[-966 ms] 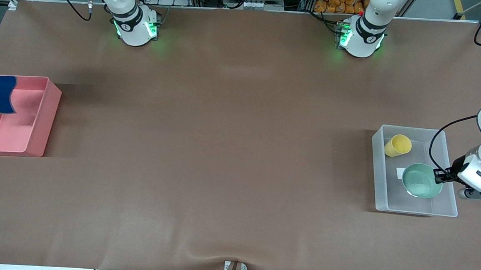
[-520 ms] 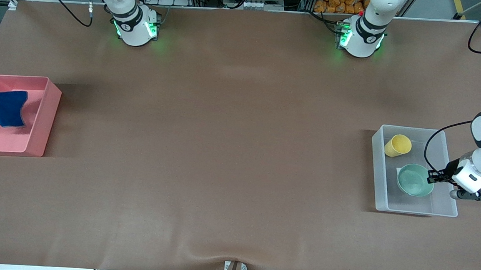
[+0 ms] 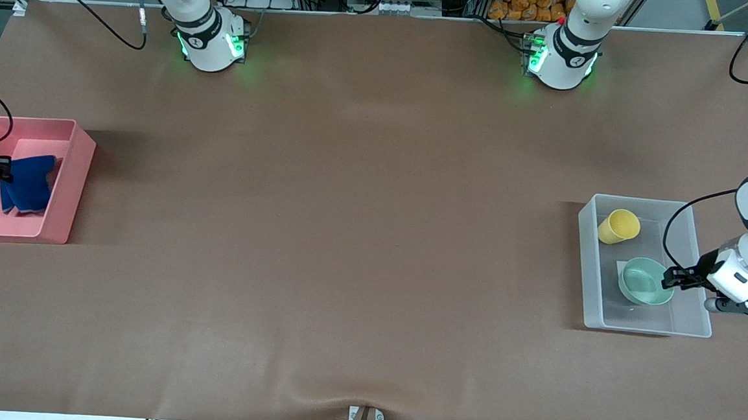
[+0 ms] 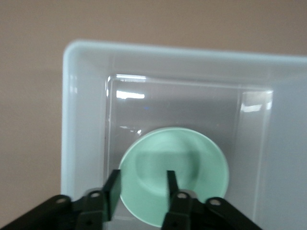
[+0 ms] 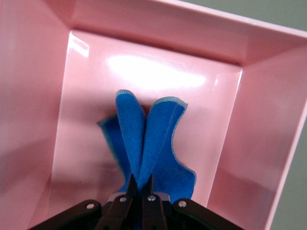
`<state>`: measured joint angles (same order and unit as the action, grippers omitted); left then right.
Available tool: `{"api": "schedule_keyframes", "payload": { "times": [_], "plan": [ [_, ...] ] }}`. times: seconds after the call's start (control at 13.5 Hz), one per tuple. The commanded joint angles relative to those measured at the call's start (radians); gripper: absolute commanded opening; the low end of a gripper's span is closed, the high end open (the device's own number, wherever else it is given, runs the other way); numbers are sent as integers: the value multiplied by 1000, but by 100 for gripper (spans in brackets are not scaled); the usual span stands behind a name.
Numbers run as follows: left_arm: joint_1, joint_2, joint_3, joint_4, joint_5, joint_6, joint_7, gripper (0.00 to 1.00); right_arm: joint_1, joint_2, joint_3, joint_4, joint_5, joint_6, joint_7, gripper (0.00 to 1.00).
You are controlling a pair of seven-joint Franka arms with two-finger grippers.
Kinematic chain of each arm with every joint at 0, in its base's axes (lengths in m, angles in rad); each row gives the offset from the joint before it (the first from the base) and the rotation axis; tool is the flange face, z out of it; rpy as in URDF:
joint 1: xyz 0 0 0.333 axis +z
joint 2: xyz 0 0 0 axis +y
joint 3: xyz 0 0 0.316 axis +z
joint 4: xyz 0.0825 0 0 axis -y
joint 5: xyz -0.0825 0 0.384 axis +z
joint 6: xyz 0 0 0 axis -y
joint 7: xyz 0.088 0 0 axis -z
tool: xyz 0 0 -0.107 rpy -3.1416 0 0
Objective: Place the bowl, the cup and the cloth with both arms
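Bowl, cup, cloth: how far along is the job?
Done: cup lies in the clear bin; bowl sits there nearer the front camera. In hand: left end effector open astride the bowl's rim; right end effector shut on the cloth, which hangs inside the pink bin. Left: release the cloth, retract both arms.

**Three Views, Two Bins**

Front: high, facing the bases, taking in the whole table (image 3: 359, 235). Left wrist: close, straight down into the clear bin (image 4: 86, 120). Right wrist: close, down into the pink bin (image 5: 268, 96). Both bins shared with front.
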<state>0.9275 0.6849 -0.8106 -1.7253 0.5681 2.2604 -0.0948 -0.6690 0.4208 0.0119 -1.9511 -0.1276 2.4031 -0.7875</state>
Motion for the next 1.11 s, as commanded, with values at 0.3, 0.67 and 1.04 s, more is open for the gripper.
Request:
{"api": "schedule_keyframes", "payload": {
  "times": [0.3,0.67,1.04],
  "plan": [
    [5,-145,-204,175,3,-348,4,100,0,38,7,23,14,19,4,100],
    [10,-177,-350,358,-57,-643,0,100,72,-42,19,159,14,-213,40,100],
    [27,-290,-360,392,-219,-696,-13,100,247,-124,19,322,13,-519,290,100]
  ]
}}
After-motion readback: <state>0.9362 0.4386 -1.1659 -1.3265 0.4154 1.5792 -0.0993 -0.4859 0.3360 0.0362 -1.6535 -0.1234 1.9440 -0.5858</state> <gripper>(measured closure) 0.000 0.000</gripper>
